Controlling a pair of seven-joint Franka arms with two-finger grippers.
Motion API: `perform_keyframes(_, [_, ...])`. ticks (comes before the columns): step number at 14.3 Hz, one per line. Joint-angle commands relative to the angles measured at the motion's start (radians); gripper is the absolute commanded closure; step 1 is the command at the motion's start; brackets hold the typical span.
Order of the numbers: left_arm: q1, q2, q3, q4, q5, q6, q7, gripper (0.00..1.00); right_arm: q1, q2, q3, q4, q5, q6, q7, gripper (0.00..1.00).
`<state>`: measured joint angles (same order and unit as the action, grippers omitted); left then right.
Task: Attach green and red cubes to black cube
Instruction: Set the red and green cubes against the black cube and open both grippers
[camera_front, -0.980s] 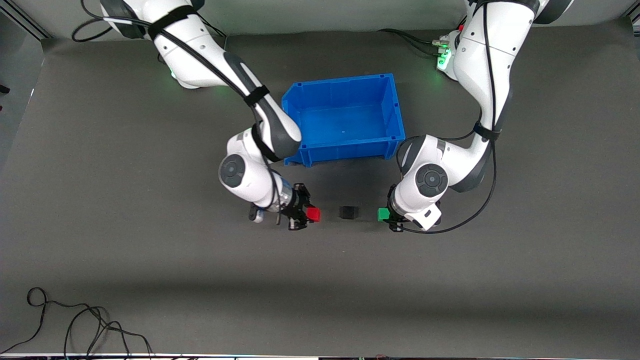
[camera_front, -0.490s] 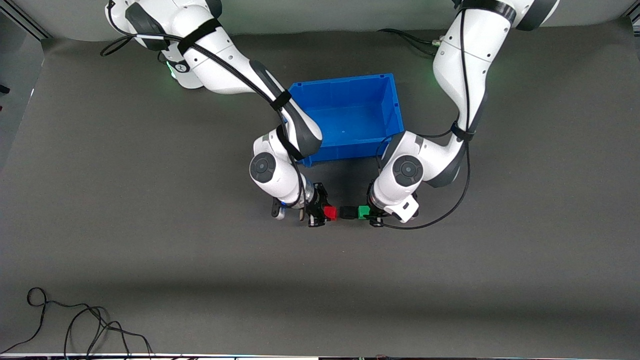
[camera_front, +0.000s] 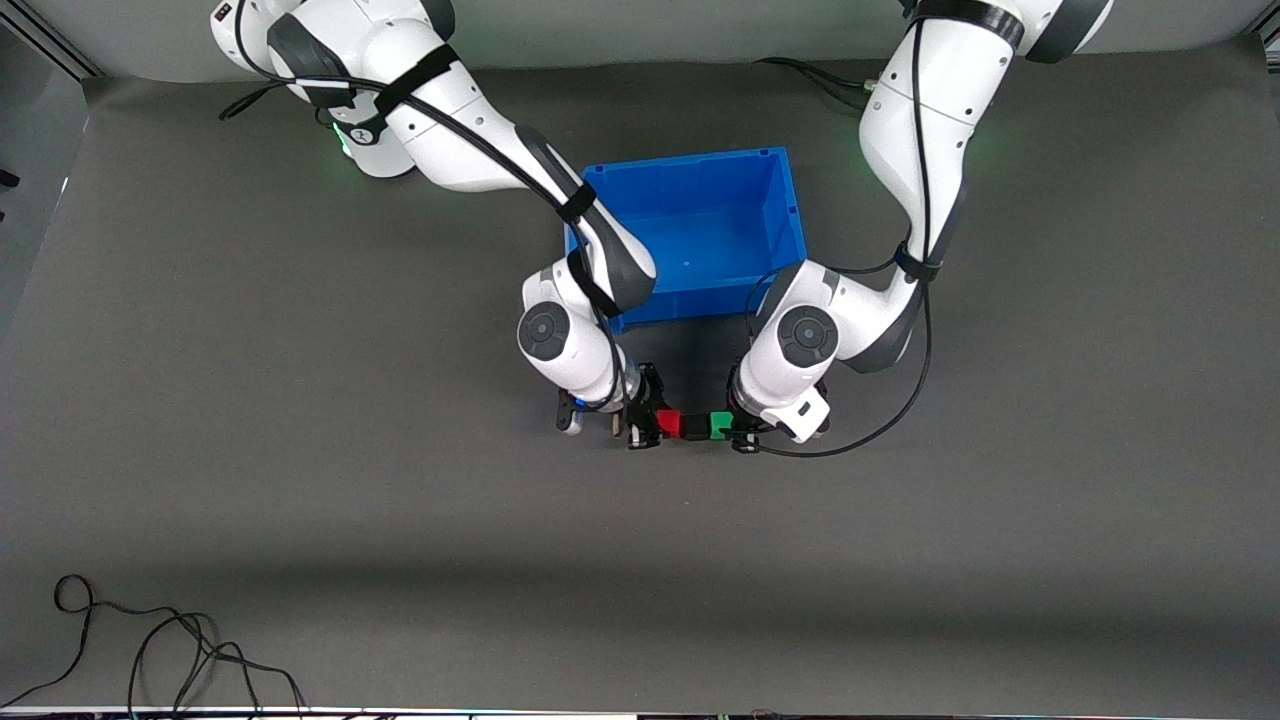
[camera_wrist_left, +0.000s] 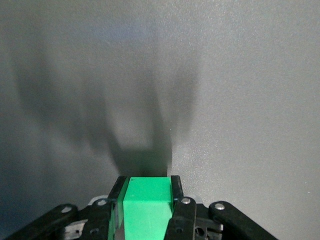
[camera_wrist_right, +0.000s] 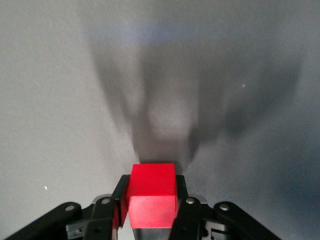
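Red cube (camera_front: 668, 423), black cube (camera_front: 695, 426) and green cube (camera_front: 719, 425) now touch in one row in the front view, nearer the camera than the blue bin (camera_front: 780, 215); a moment ago you had gaps, so attachment looks close. Left wrist view: left gripper (camera_wrist_left: 148, 195) pinches green. Right wrist view: right gripper (camera_wrist_right: 150, 194) pinches red.

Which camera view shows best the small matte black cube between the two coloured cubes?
The front view. There the small matte black cube sits on the table between the bright red plastic cube and the bright green plastic cube. The left and right wrist views show only their own coloured cube; the black cube is not visible.
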<state>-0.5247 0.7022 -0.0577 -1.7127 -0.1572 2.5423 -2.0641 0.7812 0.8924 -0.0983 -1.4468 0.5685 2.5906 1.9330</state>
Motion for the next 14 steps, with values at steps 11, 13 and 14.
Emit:
perform_keyframes(11, [-0.029,0.017,0.015,0.025,-0.005,0.013,-0.022,1.0,0.02,0.036,-0.017,0.051,-0.038,0.006,0.04,0.0])
perform_keyframes(13, [-0.031,0.025,0.015,0.024,-0.004,0.013,-0.021,1.0,0.02,0.031,-0.017,0.052,-0.038,0.006,0.037,0.0])
perform_keyframes(14, [-0.035,0.028,0.016,0.025,-0.002,0.013,-0.018,1.0,0.02,0.03,-0.017,0.051,-0.039,0.005,0.037,0.0])
